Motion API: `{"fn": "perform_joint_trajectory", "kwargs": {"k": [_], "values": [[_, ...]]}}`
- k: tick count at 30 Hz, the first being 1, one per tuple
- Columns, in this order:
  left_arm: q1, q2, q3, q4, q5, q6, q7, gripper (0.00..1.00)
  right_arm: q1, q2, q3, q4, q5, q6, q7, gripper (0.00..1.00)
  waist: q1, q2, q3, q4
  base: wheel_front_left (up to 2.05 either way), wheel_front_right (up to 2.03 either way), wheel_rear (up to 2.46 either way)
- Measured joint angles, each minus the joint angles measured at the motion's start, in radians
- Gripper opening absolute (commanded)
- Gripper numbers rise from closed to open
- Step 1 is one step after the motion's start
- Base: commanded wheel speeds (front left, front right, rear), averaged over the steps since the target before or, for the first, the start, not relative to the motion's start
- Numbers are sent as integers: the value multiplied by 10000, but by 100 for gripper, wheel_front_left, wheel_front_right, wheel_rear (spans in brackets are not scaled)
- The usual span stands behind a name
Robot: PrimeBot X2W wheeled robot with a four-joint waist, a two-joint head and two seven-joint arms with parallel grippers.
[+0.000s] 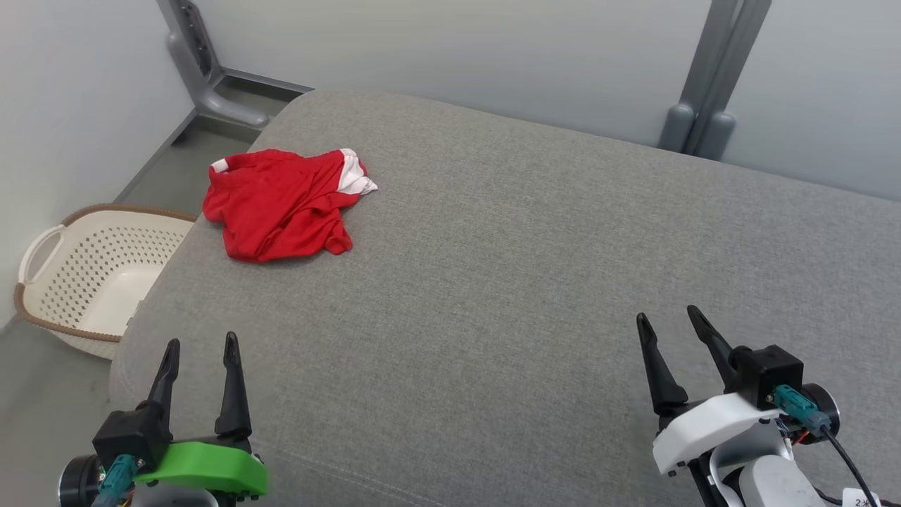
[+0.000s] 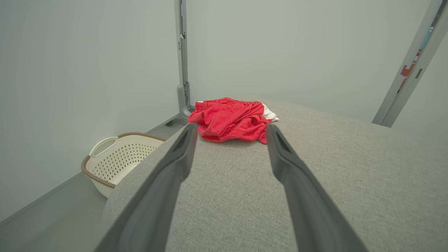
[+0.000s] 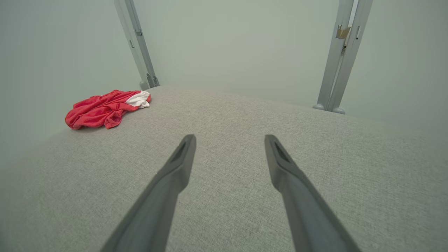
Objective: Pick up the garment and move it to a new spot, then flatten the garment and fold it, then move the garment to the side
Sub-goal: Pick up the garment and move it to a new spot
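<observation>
A basket [image 1: 91, 282] stands on the floor beside the left edge of the cushion [image 1: 493, 282]. The left gripper [image 1: 201, 340] hovers over the cushion's near left corner, jaws wide and empty, likely to reach the crumpled garment [image 1: 281, 204] at its far left corner. The right gripper [image 1: 666, 314], equally wide, hovers over its near right part.

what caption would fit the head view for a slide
Crumpled red garment far left on the grey cushion, white basket on the floor beside it, both jaws open and empty.

Even, soft, diffuse light, faint shadows, no glare, wrist views wide-angle bowed, right wrist hazy
</observation>
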Motion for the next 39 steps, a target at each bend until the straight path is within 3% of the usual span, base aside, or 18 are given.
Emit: {"fn": "perform_joint_trajectory", "kwargs": {"k": [18, 28, 39], "values": [[-209, 2, -23, 215, -150, -33, 0, 100, -25, -44, 13, -77, 40, 0, 12, 100, 0, 0, 292, 306, 0, 0, 0], [-4289, 520, -318, 3200, -1509, -84, 683, 100, -649, -738, 564, -1241, -173, 0, 685, 100, 0, 0, 1339, 31, 0, 0, 0], [-7730, 1973, -347, 6144, -3216, -92, 2232, 100, -1558, -1572, 1419, -3492, -351, 0, 1647, 100, 0, 0, 3247, -1032, 0, 0, 0]]}}
